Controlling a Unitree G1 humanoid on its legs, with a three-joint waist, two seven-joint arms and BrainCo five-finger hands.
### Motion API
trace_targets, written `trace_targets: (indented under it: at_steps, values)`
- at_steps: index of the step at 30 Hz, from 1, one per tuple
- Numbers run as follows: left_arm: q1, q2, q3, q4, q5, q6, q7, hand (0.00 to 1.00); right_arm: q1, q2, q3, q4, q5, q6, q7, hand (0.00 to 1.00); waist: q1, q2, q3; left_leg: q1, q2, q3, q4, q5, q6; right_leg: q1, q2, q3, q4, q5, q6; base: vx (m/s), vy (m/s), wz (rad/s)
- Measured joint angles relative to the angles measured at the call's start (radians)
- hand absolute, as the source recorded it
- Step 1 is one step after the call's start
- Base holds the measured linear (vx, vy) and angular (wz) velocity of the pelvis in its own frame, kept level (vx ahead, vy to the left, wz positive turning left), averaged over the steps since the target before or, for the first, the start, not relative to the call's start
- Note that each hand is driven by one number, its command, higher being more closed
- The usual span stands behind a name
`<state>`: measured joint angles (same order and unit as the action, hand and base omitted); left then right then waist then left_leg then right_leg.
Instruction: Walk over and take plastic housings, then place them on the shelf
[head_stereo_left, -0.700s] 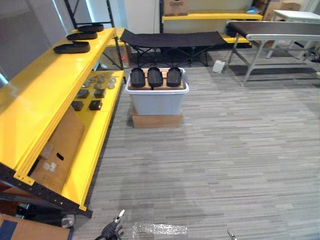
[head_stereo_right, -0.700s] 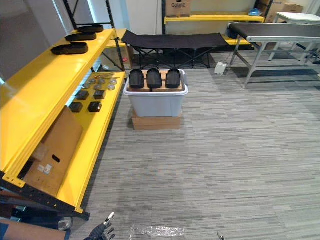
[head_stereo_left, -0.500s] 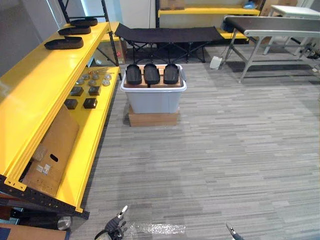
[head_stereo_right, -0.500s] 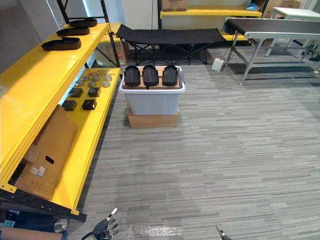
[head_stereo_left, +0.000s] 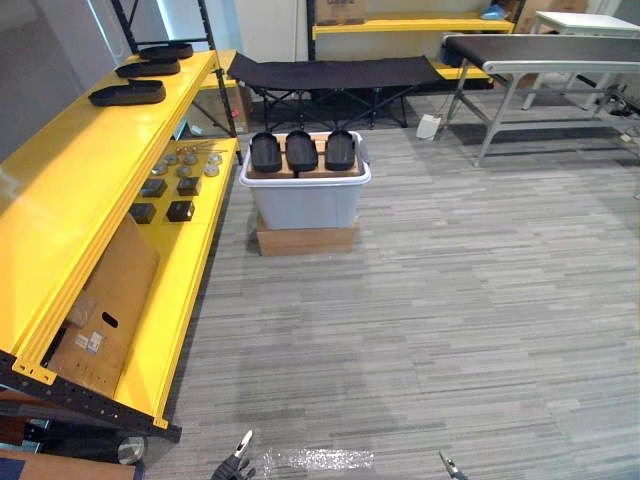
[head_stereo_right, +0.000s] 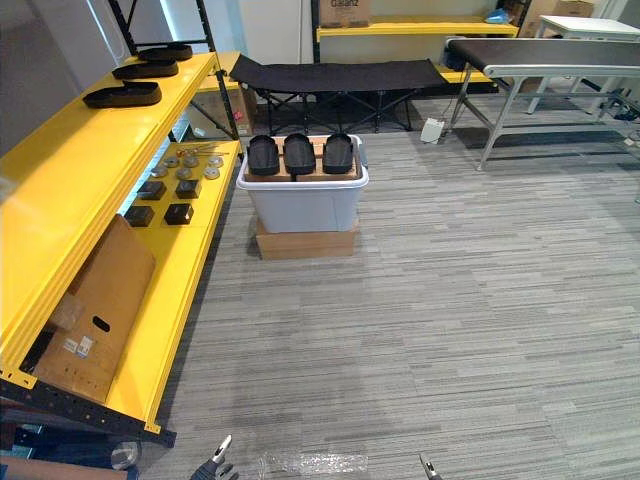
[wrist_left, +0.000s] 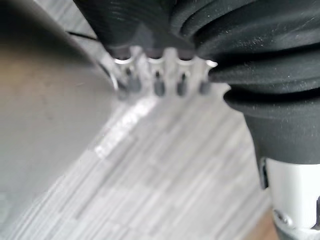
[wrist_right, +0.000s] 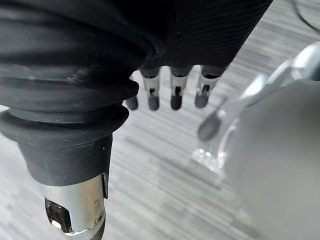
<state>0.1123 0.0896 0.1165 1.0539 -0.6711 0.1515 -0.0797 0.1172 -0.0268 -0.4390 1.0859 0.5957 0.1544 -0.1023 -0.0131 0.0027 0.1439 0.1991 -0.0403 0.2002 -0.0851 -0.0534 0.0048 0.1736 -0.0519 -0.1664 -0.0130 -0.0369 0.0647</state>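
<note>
Three black oval plastic housings are set at 12 o'clock on a pale grey plastic tub, well apart from the left hand and right hand, whose fingers are held straight and empty. The housings are judged light, stiff and slippery, best gripped across the rim.

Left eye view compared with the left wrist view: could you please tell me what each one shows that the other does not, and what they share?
The left eye view gives the layout: three plastic housings atop a grey bin and three shelved housings on the yellow shelf. The left wrist view gives the close detail: the left hand with fingers relaxed, holding nothing. Both show that hand and the grey floor.
</note>
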Motion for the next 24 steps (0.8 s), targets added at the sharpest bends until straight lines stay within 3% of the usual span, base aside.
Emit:
trace_targets:
  at_steps: [6, 14, 16, 17, 18, 19, 20, 22, 24]
  values:
    - [-0.001, 0.0, -0.001, 0.02, -0.035, 0.001, 0.029, 0.0, 0.011, 0.0, 0.001, 0.005, -0.001, 0.003, 0.0, 0.0, 0.0, -0.006, -0.002, 0.01, -0.007, -0.001, -0.002, 0.002, 0.003, 0.005, -0.005, -0.005, -0.002, 0.0, 0.0, -0.04, -0.005, 0.02]
    - [-0.001, 0.014, 0.014, 0.029, -0.025, 0.0, 0.074, 0.0, -0.002, 0.001, -0.012, 0.036, -0.037, 0.018, -0.003, 0.0, 0.001, -0.034, 0.004, 0.009, -0.009, -0.002, -0.001, 0.0, 0.005, 0.013, -0.007, -0.014, 0.0, -0.004, -0.001, -0.01, -0.006, 0.02]
    - [-0.003, 0.014, 0.03, 0.028, -0.013, -0.002, 0.079, 0.0, -0.003, 0.001, -0.021, 0.034, -0.061, 0.016, -0.002, 0.0, 0.001, -0.038, 0.016, 0.01, -0.014, -0.003, -0.001, -0.016, 0.011, -0.034, -0.021, -0.013, 0.106, -0.062, -0.001, -0.01, 0.005, 0.03]
    - [-0.006, 0.021, 0.033, 0.026, 0.014, -0.005, 0.079, 0.0, -0.001, 0.006, -0.039, 0.033, -0.061, 0.011, -0.002, 0.0, 0.001, -0.045, 0.022, 0.01, -0.026, -0.003, -0.001, -0.026, 0.025, -0.086, -0.047, -0.01, 0.218, -0.118, 0.015, 0.02, 0.022, 0.13]
    - [-0.014, 0.023, 0.034, 0.026, 0.052, -0.011, 0.087, 0.0, 0.008, 0.007, -0.044, 0.032, -0.059, -0.004, 0.001, 0.0, -0.004, -0.053, 0.03, 0.013, -0.033, -0.006, -0.002, -0.034, 0.039, -0.133, -0.074, -0.011, 0.332, -0.153, 0.054, 0.03, 0.02, 0.12]
    - [-0.023, 0.022, 0.031, 0.024, 0.073, -0.015, 0.097, 0.0, 0.01, 0.006, -0.045, 0.031, -0.059, -0.013, 0.01, 0.0, -0.004, -0.047, 0.038, 0.016, -0.029, -0.008, -0.001, -0.035, 0.044, -0.171, -0.08, -0.013, 0.406, -0.154, 0.058, 0.05, 0.033, 0.16]
    - [-0.038, 0.022, 0.027, 0.027, 0.105, -0.018, 0.109, 0.0, 0.014, 0.013, -0.043, 0.029, -0.059, -0.027, 0.032, 0.0, -0.005, -0.031, 0.051, 0.013, -0.015, -0.011, 0.016, -0.04, 0.048, -0.227, -0.085, -0.024, 0.486, -0.173, 0.037, 0.08, 0.044, 0.09]
    - [-0.042, 0.031, 0.03, 0.026, 0.132, -0.018, 0.11, 0.0, 0.024, 0.018, -0.046, 0.028, -0.064, -0.033, 0.06, 0.0, -0.004, -0.027, 0.07, 0.007, 0.009, -0.003, 0.063, -0.07, 0.042, -0.27, -0.094, -0.022, 0.472, -0.181, 0.022, 0.12, 0.053, -0.01]
    - [-0.05, 0.054, 0.03, 0.025, 0.14, -0.016, 0.118, 0.0, 0.027, 0.025, -0.036, 0.029, -0.109, -0.045, 0.071, 0.0, -0.003, -0.043, 0.088, -0.009, 0.061, 0.002, 0.15, -0.13, 0.011, -0.323, -0.101, -0.021, 0.391, -0.157, 0.051, 0.2, -0.006, -0.1]
